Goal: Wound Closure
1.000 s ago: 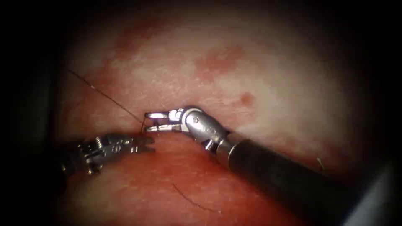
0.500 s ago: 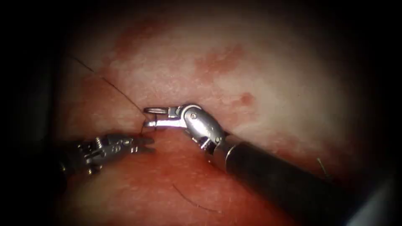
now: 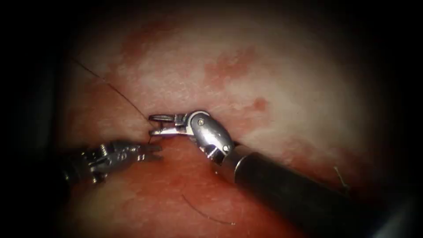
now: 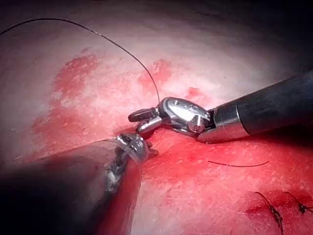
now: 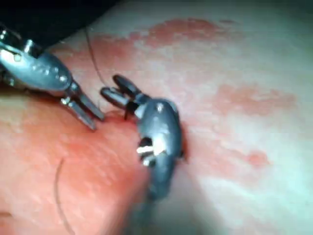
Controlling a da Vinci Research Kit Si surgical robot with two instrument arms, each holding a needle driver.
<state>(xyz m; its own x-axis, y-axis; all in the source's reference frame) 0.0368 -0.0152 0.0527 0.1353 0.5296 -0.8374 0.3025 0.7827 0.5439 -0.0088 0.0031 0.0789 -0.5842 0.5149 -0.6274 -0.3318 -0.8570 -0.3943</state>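
My right tool (image 3: 152, 124) lies on the tissue (image 3: 286, 88) with its jaws open. A dark thread (image 3: 110, 86) comes in from the upper left and ends right at those tips. From there a short stretch of thread drops to my left tool (image 3: 155, 152), whose jaws are open. In the left wrist view the thread (image 4: 122, 49) arcs down to the right tool (image 4: 139, 121), with the left tool (image 4: 142, 147) just under it. In the right wrist view the right tool (image 5: 110, 88) is open beside the left tool (image 5: 95, 120) and the thread (image 5: 93, 58).
A loose cut piece of thread (image 3: 205, 213) lies on the red-stained tissue below the tools, also seen as a thin strand (image 4: 239, 164). Another short thread end (image 3: 339, 174) sticks up beside the right shaft. Finished stitches (image 4: 274, 213) sit further along the cut.
The thread runs to the upper left much as it did a second ago. My right tool has shifted slightly left and up, jaws still open. The left tool has barely moved.
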